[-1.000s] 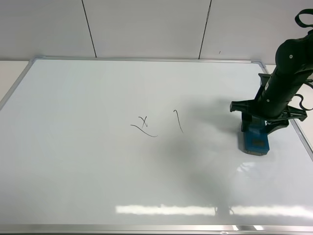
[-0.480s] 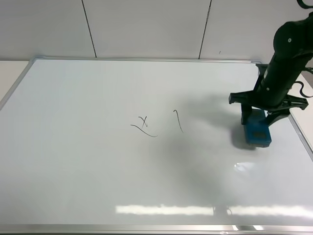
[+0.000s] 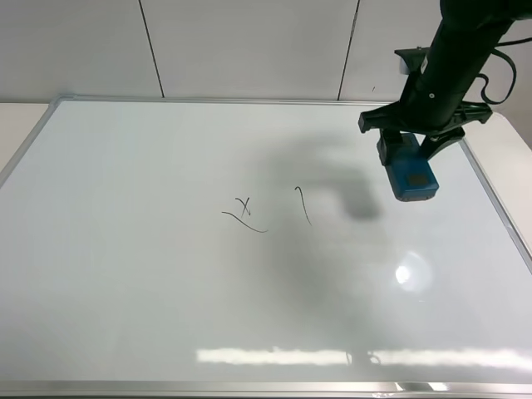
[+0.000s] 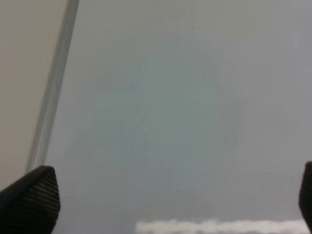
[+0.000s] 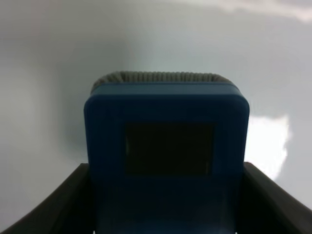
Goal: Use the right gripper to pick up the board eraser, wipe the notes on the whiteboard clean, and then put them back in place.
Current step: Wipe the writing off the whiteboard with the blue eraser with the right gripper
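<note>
My right gripper (image 3: 409, 154) is shut on the teal-blue board eraser (image 3: 408, 171) and holds it in the air above the right part of the whiteboard (image 3: 150, 291). In the right wrist view the board eraser (image 5: 165, 146) sits between the two fingers (image 5: 58, 204) with the board far below. The notes (image 3: 245, 213), a small x with a curved underline, and a short hooked line (image 3: 303, 204), are left of the eraser on the board's middle. My left gripper (image 4: 165, 214) is open over bare board near the board's frame (image 4: 51, 92).
The white panelled wall (image 3: 249, 46) stands behind the board. The board's silver frame (image 3: 490, 195) runs close under the right arm. A bright light glare (image 3: 403, 273) lies on the board at lower right.
My right gripper has lifted the board eraser off the whiteboard and carried it up and leftward, toward the far edge. The notes are unchanged.
</note>
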You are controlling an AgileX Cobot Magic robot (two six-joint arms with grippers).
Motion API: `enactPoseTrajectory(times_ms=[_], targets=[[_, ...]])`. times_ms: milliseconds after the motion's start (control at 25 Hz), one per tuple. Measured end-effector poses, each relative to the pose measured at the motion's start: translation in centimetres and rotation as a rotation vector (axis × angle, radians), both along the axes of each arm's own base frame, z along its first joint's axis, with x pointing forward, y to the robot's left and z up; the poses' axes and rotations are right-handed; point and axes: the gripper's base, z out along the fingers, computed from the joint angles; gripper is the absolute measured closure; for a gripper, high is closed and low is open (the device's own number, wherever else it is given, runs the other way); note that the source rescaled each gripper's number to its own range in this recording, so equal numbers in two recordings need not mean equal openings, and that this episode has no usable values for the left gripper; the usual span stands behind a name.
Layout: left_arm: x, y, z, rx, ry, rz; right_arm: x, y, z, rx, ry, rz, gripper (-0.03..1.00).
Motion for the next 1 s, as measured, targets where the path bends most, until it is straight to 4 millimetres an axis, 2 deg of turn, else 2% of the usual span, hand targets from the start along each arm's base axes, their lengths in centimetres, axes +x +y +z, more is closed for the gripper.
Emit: enactPoseTrajectory(times_ms=[160, 600, 720, 1000], targets=[[0.0, 0.0, 0.0, 0.0, 0.0, 0.0, 0.5, 2.1, 0.5, 0.0, 0.008, 0.077, 0.97], [0.0, 0.0, 0.0, 0.0, 0.0, 0.0, 2.8, 10.2, -2.4, -0.035, 0.071, 0.292, 0.97], [0.0, 0.0, 0.0, 0.0, 0.0, 0.0, 3.0, 11.9, -4.1, -0.037, 0.101, 0.332, 0.97], [0.0, 0.0, 0.0, 0.0, 0.0, 0.0, 3.1, 13.0, -8.2, -0.065, 0.182, 0.346, 0.97]])
